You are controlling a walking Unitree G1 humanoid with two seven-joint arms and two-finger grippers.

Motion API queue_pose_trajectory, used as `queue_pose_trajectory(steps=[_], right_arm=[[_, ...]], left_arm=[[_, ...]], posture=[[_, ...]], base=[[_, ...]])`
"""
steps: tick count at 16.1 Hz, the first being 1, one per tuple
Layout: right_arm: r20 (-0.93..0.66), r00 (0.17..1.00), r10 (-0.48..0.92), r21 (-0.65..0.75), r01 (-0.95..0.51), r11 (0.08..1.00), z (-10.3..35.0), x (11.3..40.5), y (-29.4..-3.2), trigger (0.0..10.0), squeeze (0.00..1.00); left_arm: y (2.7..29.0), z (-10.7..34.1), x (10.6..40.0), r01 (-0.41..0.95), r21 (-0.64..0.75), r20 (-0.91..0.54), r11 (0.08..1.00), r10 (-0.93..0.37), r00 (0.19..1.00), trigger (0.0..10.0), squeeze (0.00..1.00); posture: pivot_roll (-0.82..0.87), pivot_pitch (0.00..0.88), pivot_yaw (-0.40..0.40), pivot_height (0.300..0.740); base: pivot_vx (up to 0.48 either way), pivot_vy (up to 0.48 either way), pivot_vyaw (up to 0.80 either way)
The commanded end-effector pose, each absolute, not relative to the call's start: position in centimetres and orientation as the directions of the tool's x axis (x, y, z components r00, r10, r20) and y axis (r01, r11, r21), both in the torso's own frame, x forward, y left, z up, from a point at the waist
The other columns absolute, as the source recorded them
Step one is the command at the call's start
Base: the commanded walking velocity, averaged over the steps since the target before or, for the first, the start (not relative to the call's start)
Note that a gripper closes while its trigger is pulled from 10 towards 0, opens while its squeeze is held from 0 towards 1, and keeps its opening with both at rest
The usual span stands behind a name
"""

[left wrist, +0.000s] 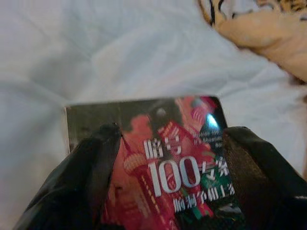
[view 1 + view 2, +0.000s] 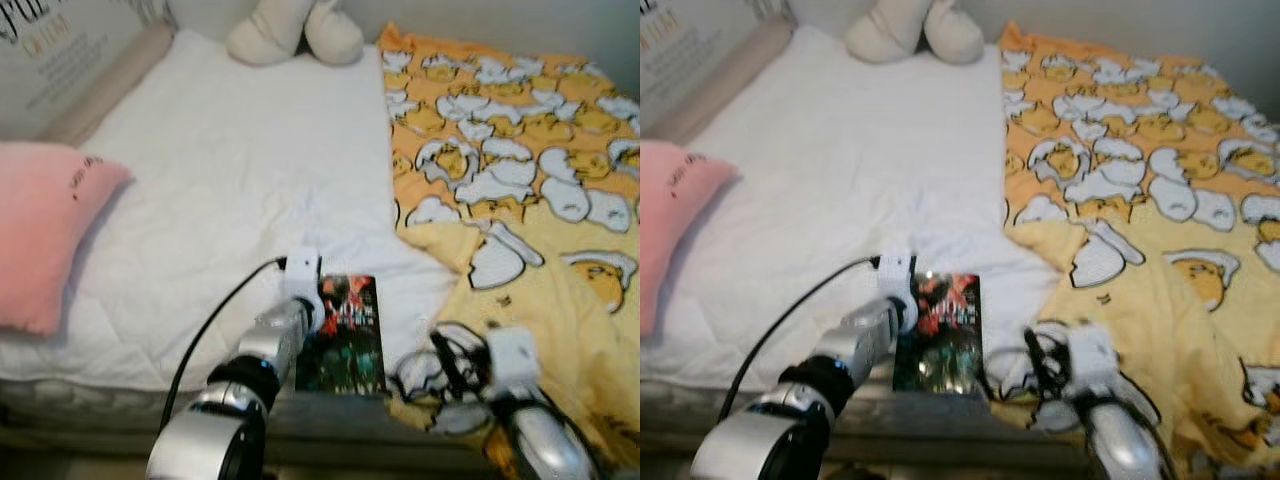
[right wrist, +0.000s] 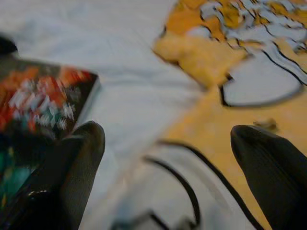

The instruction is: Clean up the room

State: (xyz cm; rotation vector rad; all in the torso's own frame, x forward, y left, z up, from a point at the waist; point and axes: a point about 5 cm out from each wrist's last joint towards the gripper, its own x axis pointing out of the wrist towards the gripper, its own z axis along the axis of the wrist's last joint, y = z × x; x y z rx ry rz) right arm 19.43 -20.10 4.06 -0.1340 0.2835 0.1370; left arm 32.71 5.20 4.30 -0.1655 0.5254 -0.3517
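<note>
Left gripper [image 2: 322,300] at near edge of bed [image 2: 230,170], over dark red-green book [image 2: 345,340] lying flat on white sheet by that edge. Right gripper [image 2: 455,365] just beside, over yellow egg-print blanket [image 2: 520,180] covering bed's right half. Pink pillow [image 2: 45,230] at left edge, cream plush toy [image 2: 295,30] at far edge.

Left wrist: fingers [image 1: 81,177] spread wide, straddling book [image 1: 168,158] cover, nothing gripped.

Right wrist: fingers [image 3: 268,167] wide apart above blanket [image 3: 249,62]; book [image 3: 38,110] off to side.
</note>
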Motion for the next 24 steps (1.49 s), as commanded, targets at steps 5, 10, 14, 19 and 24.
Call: queue_pose_trajectory(steps=[5, 10, 14, 19, 24], right_arm=[[-0.331, 0.933, 0.145, -0.116, -0.192, 0.974, 4.7, 17.5, -20.1, 10.0, 0.0], [-0.344, 0.888, 0.306, -0.095, -0.358, 0.929, 4.5, 16.3, -18.7, 10.0, 0.0], [-0.443, 0.75, 0.492, 0.053, -0.526, 0.849, 2.7, 14.8, -16.7, 10.0, 0.0], [-0.495, 0.721, 0.486, 0.039, -0.54, 0.841, 1.2, 13.4, -17.3, 10.0, 0.0], [-0.455, 0.751, 0.479, 0.129, -0.476, 0.87, 1.9, 13.4, -16.5, 10.0, 0.0]], left_arm=[[3.6, 3.8, 31.8, 0.296, -0.133, -0.438, 0.946, -0.324, 0.838, 10.0, 0.0], [6.1, 4.2, 32.2, 0.177, 0.031, -0.328, 0.984, -0.157, 0.932, 10.0, 0.0], [6.8, 5.0, 32.2, 0.13, 0.016, -0.234, 0.991, -0.123, 0.964, 10.0, 0.0], [7.8, 4.9, 32.2, 0.135, 0.1, -0.226, 0.986, -0.11, 0.968, 10.0, 0.0], [7.7, 2.6, 30.6, 0.166, 0.188, -0.303, 0.968, -0.104, 0.947, 10.0, 0.0]], posture=[[-0.21, 0.091, -0.108, 0.74], [-0.19, 0.118, -0.121, 0.74], [-0.17, 0.129, -0.11, 0.74], [-0.14, 0.144, -0.104, 0.74], [-0.17, 0.155, -0.104, 0.74]], base=[[0.0, 0.0, 0.0], [0.0, 0.0, 0.0], [0.0, 0.0, 0.0], [0.0, 0.0, 0.0], [0.0, 0.0, 0.0]])
